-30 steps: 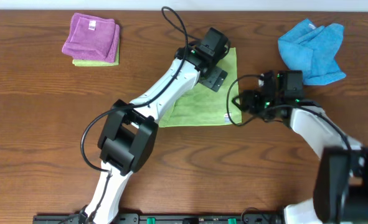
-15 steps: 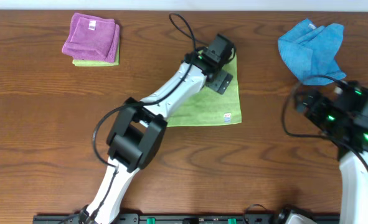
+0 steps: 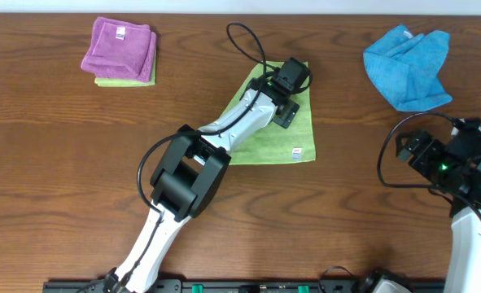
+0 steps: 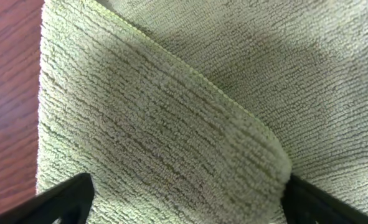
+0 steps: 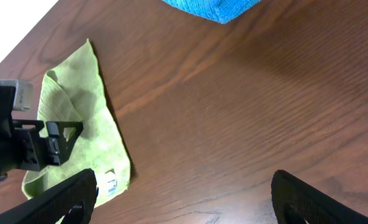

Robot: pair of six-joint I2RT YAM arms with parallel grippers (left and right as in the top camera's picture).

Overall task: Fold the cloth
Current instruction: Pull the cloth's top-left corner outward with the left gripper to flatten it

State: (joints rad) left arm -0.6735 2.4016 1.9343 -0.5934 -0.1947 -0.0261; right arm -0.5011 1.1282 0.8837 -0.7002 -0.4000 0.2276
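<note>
Wooden table (image 3: 53, 179) bears lime cloth (image 3: 279, 143), blue cloth (image 3: 408, 67), purple cloth (image 3: 120, 47).

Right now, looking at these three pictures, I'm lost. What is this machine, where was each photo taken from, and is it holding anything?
These are two robot arms at a wooden table, each ending in a two-finger gripper. One picture looks down from above; the other two come from cameras on the wrists, so the black tips at their bottom edges are the arms' own fingers. On the table lie a lime-green cloth, a crumpled blue cloth, and a folded purple cloth stacked on a second green cloth. The left gripper is open over the lime-green cloth, where one flap is folded over. The right gripper is open above bare wood. Neither seems to grip anything.
</note>
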